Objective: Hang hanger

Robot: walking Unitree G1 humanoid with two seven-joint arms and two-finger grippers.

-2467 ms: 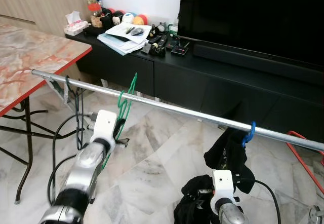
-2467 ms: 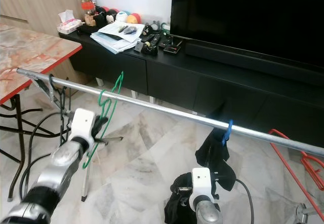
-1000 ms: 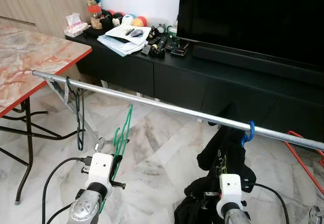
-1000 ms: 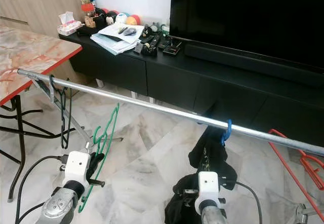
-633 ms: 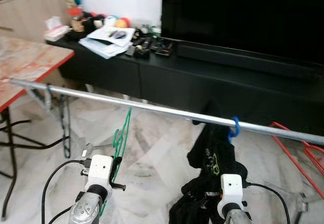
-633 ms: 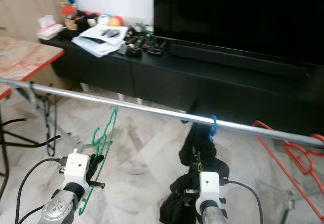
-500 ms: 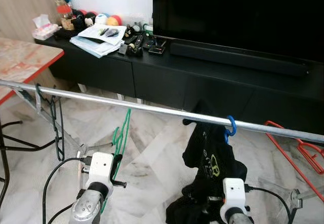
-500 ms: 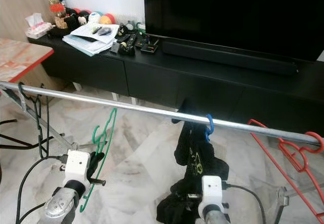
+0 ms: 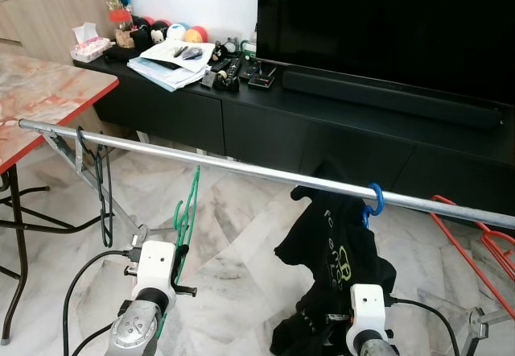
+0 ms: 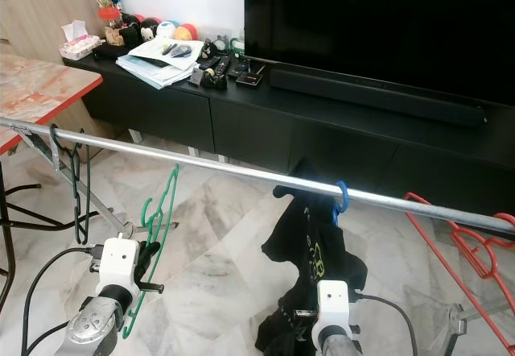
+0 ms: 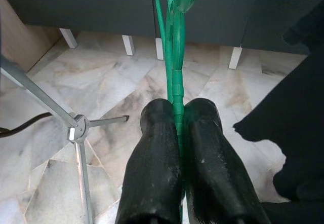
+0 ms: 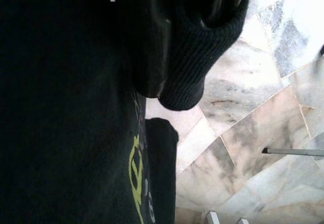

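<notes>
Two hangers sit on the long silver metal rail: a dark wire hanger near its left end, and a blue plastic hanger hook right of its middle carrying a black garment with a yellow-green logo. The thin green plastic hanger is below the rail, between those two, off the rail; its far end reaches up close to the rail's underside.

Left pincer: fingers pressed together on the green hanger's thin bar, hanger standing roughly upright out of the grip. It sits low, under the rail's left half.

Right pincer: under the rail, at the black garment; one finger lies against the cloth and a ribbed cuff wraps the other. Grip on the cloth, cannot tell for sure.

A red wire hanger hangs at the rail's right end. Behind the rail: black TV cabinet with a dark TV screen, papers and small toys. Marble-tiled floor below the rail.
</notes>
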